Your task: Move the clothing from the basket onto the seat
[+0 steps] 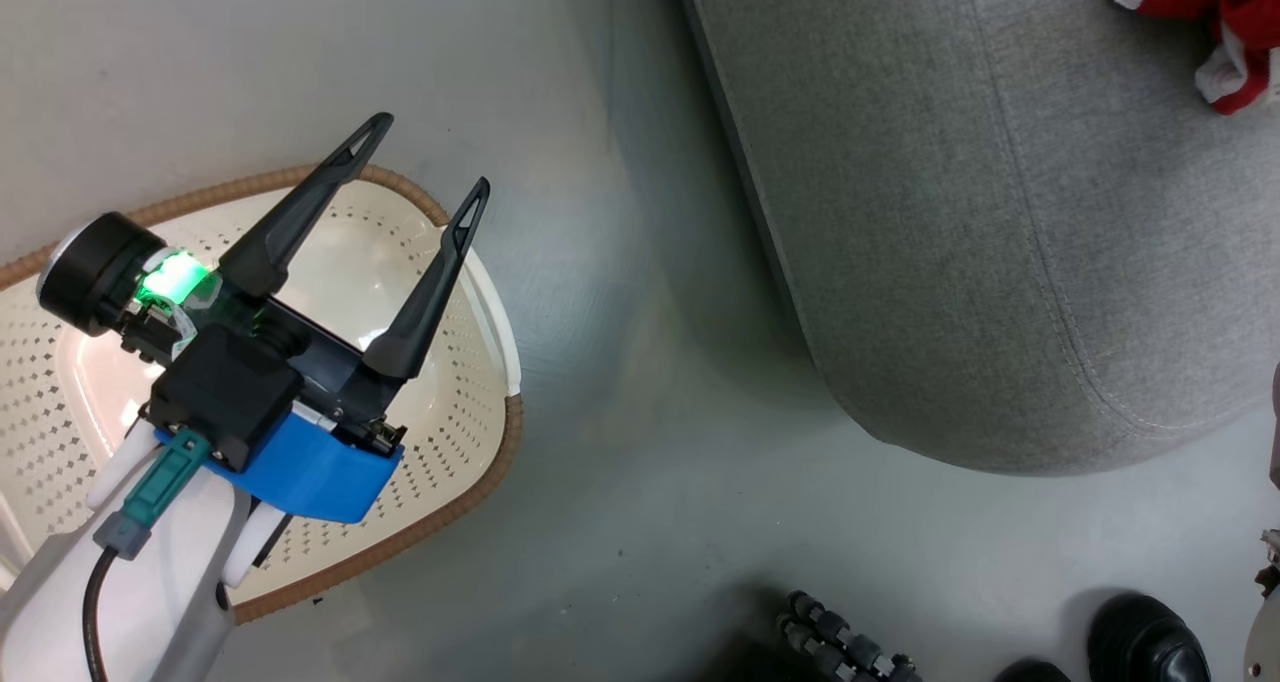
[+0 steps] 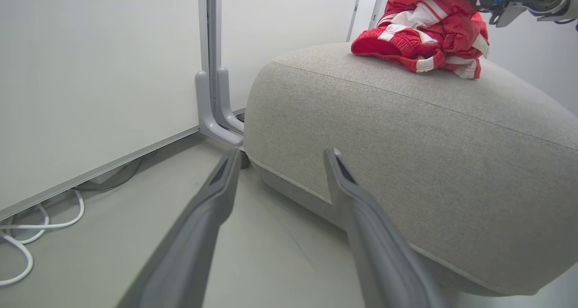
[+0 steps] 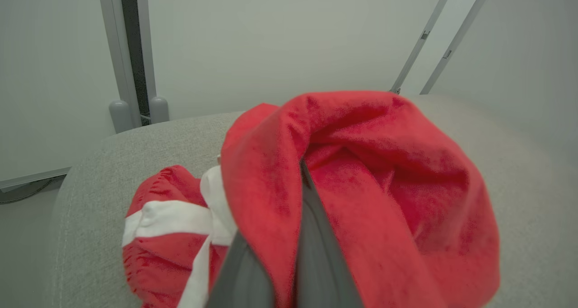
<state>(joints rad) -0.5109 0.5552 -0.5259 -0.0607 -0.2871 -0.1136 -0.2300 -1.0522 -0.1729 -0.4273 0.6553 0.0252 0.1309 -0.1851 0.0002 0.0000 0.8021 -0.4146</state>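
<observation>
Gripping red clothing (image 3: 361,172) over the grey seat (image 1: 1000,212), right fingers (image 3: 316,263) clenched on it, left fingers (image 1: 420,302) spread above basket (image 1: 470,502)

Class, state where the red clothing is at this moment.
The clothing lies on the grey seat, at the head view's upper right, away from the basket, with the right gripper shut on it.
</observation>
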